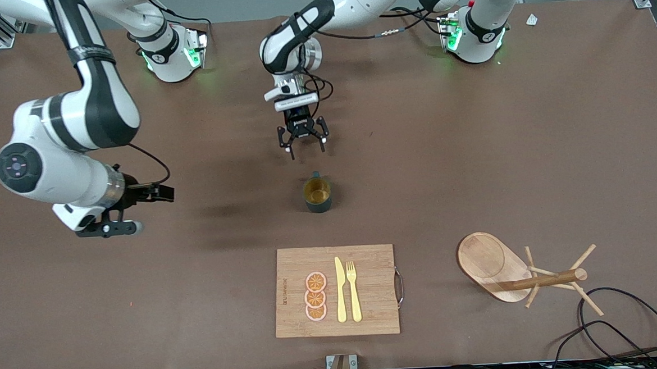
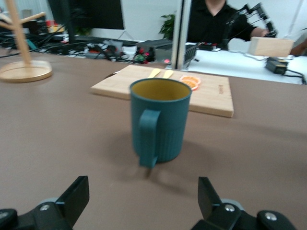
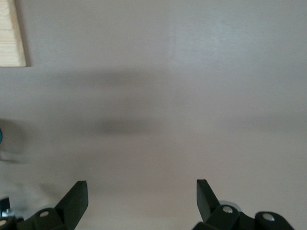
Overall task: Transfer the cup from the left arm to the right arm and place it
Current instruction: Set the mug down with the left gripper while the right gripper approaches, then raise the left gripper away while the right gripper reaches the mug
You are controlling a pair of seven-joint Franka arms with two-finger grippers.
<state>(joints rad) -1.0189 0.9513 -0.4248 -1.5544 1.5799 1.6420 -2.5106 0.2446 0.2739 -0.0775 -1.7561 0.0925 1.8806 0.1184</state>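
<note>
Your left gripper [image 1: 304, 145], fingers spread, hangs just above frame center, lined up on the cup [image 1: 317, 194] (upright at center, handle toward it), while your right gripper [image 1: 117, 215], also spread, is on the move at mid-left.

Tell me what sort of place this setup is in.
Most likely a robotics lab or test workspace. Two arms are bolted to a brown table holding staged props, a cup and a cutting board. Cables trail off the table's edge, and the left wrist view shows a person at a cluttered desk.
</note>
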